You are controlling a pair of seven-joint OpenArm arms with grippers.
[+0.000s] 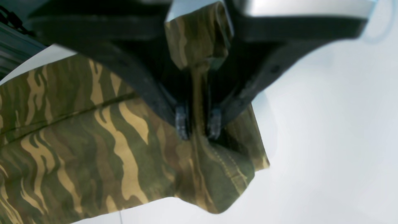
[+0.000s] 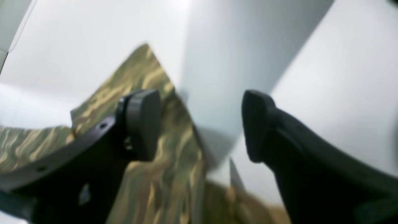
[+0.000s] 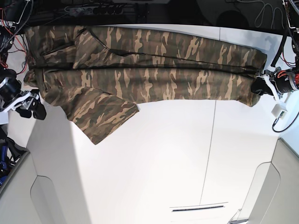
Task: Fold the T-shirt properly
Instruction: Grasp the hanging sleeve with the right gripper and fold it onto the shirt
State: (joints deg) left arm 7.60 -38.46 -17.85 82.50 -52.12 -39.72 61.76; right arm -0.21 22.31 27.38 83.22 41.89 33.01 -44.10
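Between the left fingers point(image 1: 199, 123), a hem corner of the T-shirt point(image 3: 140, 70) sits pinched, the shirt stretched across the tabletop point(image 3: 163, 163); the right fingers point(image 2: 199, 124) gape empty beside its edge. Mid-fold, they likely must regrip next.

The left claw point(image 1: 198, 124) sits at the base view's right edge, its two dark fingers pinched together on a fold of camouflage cloth that bunches up between them. The right claw point(image 2: 200, 124) sits at the opposite edge, well above the counter, its jaws spread wide apart with nothing between the pads point(image 2: 144, 123).
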